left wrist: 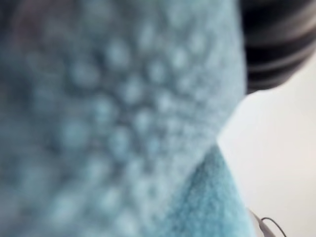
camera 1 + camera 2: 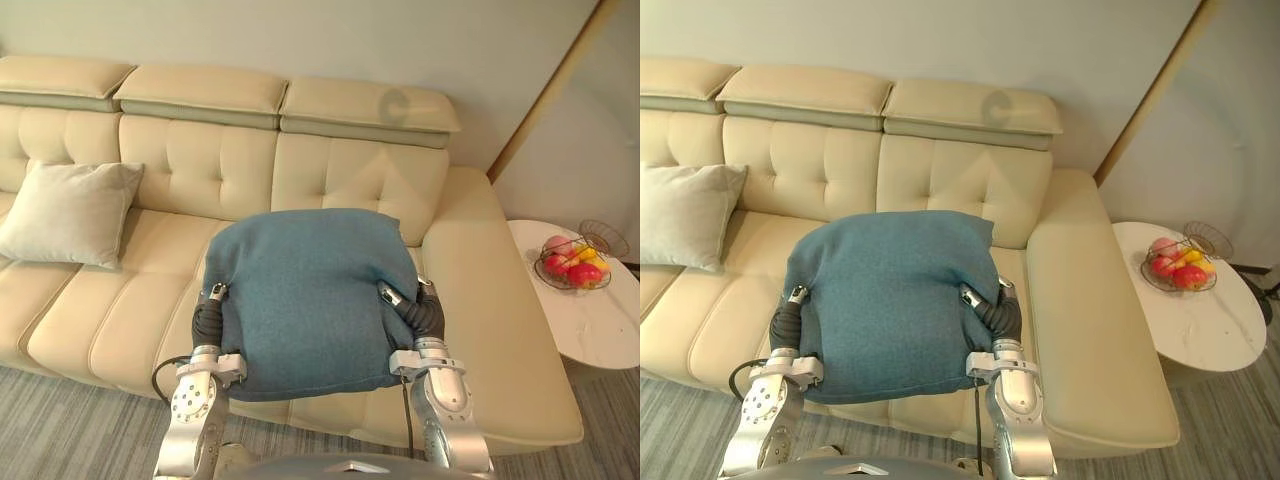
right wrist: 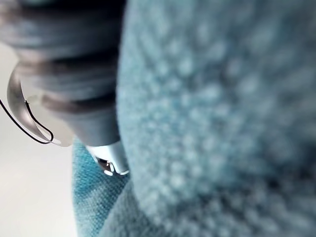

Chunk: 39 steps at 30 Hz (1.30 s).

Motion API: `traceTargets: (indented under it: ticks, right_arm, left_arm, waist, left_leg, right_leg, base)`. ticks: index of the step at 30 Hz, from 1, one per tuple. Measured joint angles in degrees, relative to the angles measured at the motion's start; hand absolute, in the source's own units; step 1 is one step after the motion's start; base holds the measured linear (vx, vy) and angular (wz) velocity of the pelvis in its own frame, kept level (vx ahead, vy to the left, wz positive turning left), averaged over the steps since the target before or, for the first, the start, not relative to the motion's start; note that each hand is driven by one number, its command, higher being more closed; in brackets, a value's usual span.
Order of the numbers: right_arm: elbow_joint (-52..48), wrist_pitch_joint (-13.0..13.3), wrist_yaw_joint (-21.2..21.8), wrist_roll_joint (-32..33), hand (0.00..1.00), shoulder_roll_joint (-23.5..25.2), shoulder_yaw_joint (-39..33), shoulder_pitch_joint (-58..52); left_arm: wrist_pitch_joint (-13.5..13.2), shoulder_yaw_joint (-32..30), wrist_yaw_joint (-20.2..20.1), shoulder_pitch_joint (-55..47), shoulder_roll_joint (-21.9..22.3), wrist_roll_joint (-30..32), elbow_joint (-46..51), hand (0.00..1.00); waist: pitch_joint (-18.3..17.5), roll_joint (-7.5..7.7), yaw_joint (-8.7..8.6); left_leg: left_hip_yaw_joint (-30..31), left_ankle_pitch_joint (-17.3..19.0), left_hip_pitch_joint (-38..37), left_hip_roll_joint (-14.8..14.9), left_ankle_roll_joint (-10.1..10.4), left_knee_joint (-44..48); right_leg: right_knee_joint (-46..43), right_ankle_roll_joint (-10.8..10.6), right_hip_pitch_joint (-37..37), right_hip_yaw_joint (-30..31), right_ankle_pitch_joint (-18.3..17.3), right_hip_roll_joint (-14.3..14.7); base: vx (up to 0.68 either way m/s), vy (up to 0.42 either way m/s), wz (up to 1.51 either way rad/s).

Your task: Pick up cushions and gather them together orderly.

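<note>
Squarely in the middle of the frame, the blue cushion [image 2: 305, 300] is held up off the cream sofa [image 2: 330, 170], caught between both hands. The left hand [image 2: 211, 305] presses into its left edge and the right hand [image 2: 400, 300] into its right edge; each is sunk into the fabric, so I cannot tell whether either is clasped or flat. A beige cushion [image 2: 70, 210] leans against the sofa back at middle left, well apart. At right, a round white table [image 2: 600, 330] carries a wire bowl of fruit [image 2: 572, 265].
</note>
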<state>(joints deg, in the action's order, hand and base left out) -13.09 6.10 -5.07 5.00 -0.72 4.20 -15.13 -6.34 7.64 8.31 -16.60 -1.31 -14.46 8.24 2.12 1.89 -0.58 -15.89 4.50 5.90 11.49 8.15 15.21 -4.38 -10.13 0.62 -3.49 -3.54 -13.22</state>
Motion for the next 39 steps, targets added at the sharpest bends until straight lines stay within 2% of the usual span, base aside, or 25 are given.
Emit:
traceTargets:
  ticks: [1, 4, 6, 8, 10, 12, 15, 17, 21, 25, 29, 31, 32, 34, 35, 36, 39]
  right_arm:
    - [2.01, 0.03, 0.0, -0.01, 1.0, -0.06, -0.12, 0.11]
    - [6.75, -0.07, 0.02, -0.57, 1.0, -0.06, -0.08, 0.73]
    - [10.39, -0.19, 0.0, -0.93, 1.0, -0.34, -0.08, 2.65]
    - [12.93, -0.28, -0.01, -0.98, 1.0, -0.68, -0.07, 4.92]
    - [17.09, -0.37, -0.4, -0.96, 1.0, -2.2, -0.04, 8.99]
    - [19.0, -0.39, -0.9, -0.94, 1.0, -2.57, -0.02, 11.29]
    - [20.51, -0.38, -2.13, -0.93, 1.0, -2.97, 0.16, 17.36]
    - [24.2, -0.44, -4.04, -0.91, 1.0, -4.05, 0.23, 25.43]
    - [26.13, -1.36, -7.84, -0.91, 1.0, -4.46, 0.2, 36.42]
    - [28.17, -1.43, -12.93, -0.99, 1.0, -4.8, -0.79, 47.97]
    - [33.19, -1.47, -17.88, -4.8, 1.0, -6.55, -3.75, 64.92]
    - [36.99, -2.44, -22.59, -9.71, 1.0, -6.96, -8.22, 79.24]
    - [37.01, -2.65, -25.1, -12.24, 1.0, -7.05, -9.98, 84.53]
    - [37.04, -2.69, -28.29, -15.23, 1.0, -7.15, -11.27, 89.45]
    - [37.32, -2.71, -29.37, -16.41, 1.0, -7.28, -11.81, 91.53]
    - [39.24, -2.85, -31.21, -17.68, 0.0, -7.53, -11.87, 94.63]
    - [43.74, -4.73, -35.33, -18.32, 0.0, -9.04, -12.65, 102.81]
  left_arm:
    - [0.0, 0.18, -0.26, -0.04, -0.01, 0.01, -0.02, 1.0]
    - [0.01, 0.16, -0.48, -0.1, -0.62, 0.04, -0.71, 1.0]
    - [0.03, -0.05, -0.5, 0.79, -0.62, 0.06, -3.89, 1.0]
    - [0.12, -0.42, -0.34, 2.08, -0.85, 0.06, -6.4, 1.0]
    - [0.35, -0.42, 0.2, 5.94, -1.11, 0.08, -8.87, 1.0]
    - [0.35, -0.2, 0.89, 8.57, -2.08, 0.08, -10.37, 1.0]
    - [0.34, -0.42, 2.91, 15.62, -4.2, 0.08, -13.14, 1.0]
    - [0.33, -0.44, 4.91, 22.49, -6.09, 0.11, -14.75, 1.0]
    - [0.33, -0.64, 8.54, 34.03, -9.46, 0.11, -18.59, 1.0]
    - [0.32, -0.54, 11.63, 48.93, -13.99, 0.11, -24.86, 1.0]
    - [0.02, -0.13, 14.2, 67.12, -18.43, 0.1, -33.18, 1.0]
    - [-0.03, -0.97, 16.37, 80.69, -20.29, 1.36, -38.64, 1.0]
    - [-0.09, -1.29, 17.58, 86.25, -20.52, 2.44, -40.06, 1.0]
    - [-0.63, -1.65, 18.75, 91.44, -21.04, 4.35, -41.29, 1.0]
    - [-0.8, -2.04, 19.15, 93.43, -21.26, 5.38, -41.86, 0.0]
    - [-0.95, -2.56, 20.17, 96.23, -21.42, 7.14, -43.55, 0.0]
    - [-0.85, -3.34, 22.85, 103.15, -21.2, 9.19, -47.67, 0.0]
  waist:
    - [-0.28, -0.47, 0.01]
    - [-0.77, -1.24, 0.08]
    - [-0.81, -1.34, -1.3]
    - [-0.62, -1.5, -1.41]
    - [0.78, -1.86, -1.91]
    - [1.43, -1.93, -1.97]
    - [4.79, -2.36, -2.1]
    - [6.93, -2.58, -2.03]
    - [10.05, -2.71, -1.13]
    - [11.72, -2.88, -0.87]
    - [14.99, -2.98, -0.76]
    - [16.79, -3.66, -0.89]
    - [18.54, -4.08, -0.87]
    - [19.81, -4.16, -0.68]
    - [19.9, -4.3, -0.63]
    - [19.94, -4.36, -0.51]
    - [20.21, -4.78, 0.74]
  left_leg:
    - [0.42, 1.04, 0.03, -0.61, 0.56, -0.18]
    - [0.39, 2.55, 0.71, -1.63, 0.3, -0.22]
    - [0.09, 2.76, 2.17, -1.81, -0.34, 0.68]
    - [0.13, 3.01, 2.6, -1.81, -0.43, 0.51]
    - [-0.56, 2.97, 3.6, -1.92, -0.54, -0.15]
    - [-0.77, 2.71, 4.71, -2.0, -0.74, -0.28]
    - [-0.28, 1.75, 7.64, -2.04, -0.91, -0.34]
    - [0.12, -0.3, 11.37, -2.28, -1.01, -0.91]
    - [0.21, -4.26, 14.24, -2.54, -0.91, -4.7]
    - [1.62, -8.17, 16.71, -2.71, -0.74, -8.58]
    - [3.44, -13.13, 18.15, -3.26, -0.74, -14.46]
    - [5.25, -17.54, 21.01, -3.67, -1.02, -18.93]
    - [6.34, -18.6, 22.17, -3.79, -1.09, -19.72]
    - [7.38, -19.13, 24.21, -3.89, -1.17, -19.71]
    - [7.86, -19.53, 25.42, -3.94, -1.18, -19.71]
    - [8.31, -19.94, 27.04, -4.0, -1.21, -19.71]
    - [9.04, -21.03, 31.59, -4.07, -1.25, -19.71]
  right_leg:
    - [0.07, 0.13, -1.37, 1.83, 0.19, 0.02]
    - [1.48, 0.87, -4.93, 6.68, 1.97, 0.45]
    - [3.26, -0.27, -6.92, 9.35, 4.93, 0.63]
    - [4.45, -0.38, -8.26, 11.02, 6.79, 0.89]
    - [5.62, 0.11, -10.1, 11.22, 9.26, 0.94]
    - [5.66, 0.47, -11.47, 11.2, 9.83, 0.94]
    - [5.63, 0.95, -13.94, 10.86, 10.55, 0.94]
    - [5.75, 1.11, -17.58, 10.62, 11.78, 0.94]
    - [6.04, 0.95, -21.83, 10.57, 13.74, 1.21]
    - [6.1, 0.99, -24.87, 9.1, 14.85, 1.49]
    - [6.38, 1.04, -27.44, 7.29, 15.98, 1.62]
    - [6.72, 0.97, -30.88, 5.64, 17.51, 1.61]
    - [7.23, 0.95, -31.43, 4.57, 18.01, 1.52]
    - [7.95, 1.01, -32.43, 3.56, 18.51, 1.42]
    - [8.17, 1.02, -33.25, 3.09, 18.72, 1.38]
    - [8.5, 0.93, -34.38, 2.65, 19.03, 1.32]
    - [8.88, 0.74, -38.19, 2.05, 19.65, 1.22]
  base:
    - [-0.06, 0.044, -0.68]
    - [-0.03, 0.068, -0.81]
    - [0.01, 0.035, -0.64]
    - [0.03, 0.001, -0.62]
    - [-0.03, 0.002, -0.43]
    - [-0.08, -0.003, -0.12]
    - [-0.13, -0.028, 0.06]
    - [-0.15, -0.038, 0.14]
    - [-0.13, -0.035, 0.07]
    - [-0.11, -0.042, 0.2]
    - [-0.11, -0.031, 0.26]
    - [-0.14, -0.031, 0.4]
    - [-0.12, -0.018, 0.41]
    - [-0.09, 0.001, 0.29]
    - [-0.08, 0.002, 0.26]
    - [-0.06, 0.006, 0.2]
    - [-0.06, 0.022, 0.17]
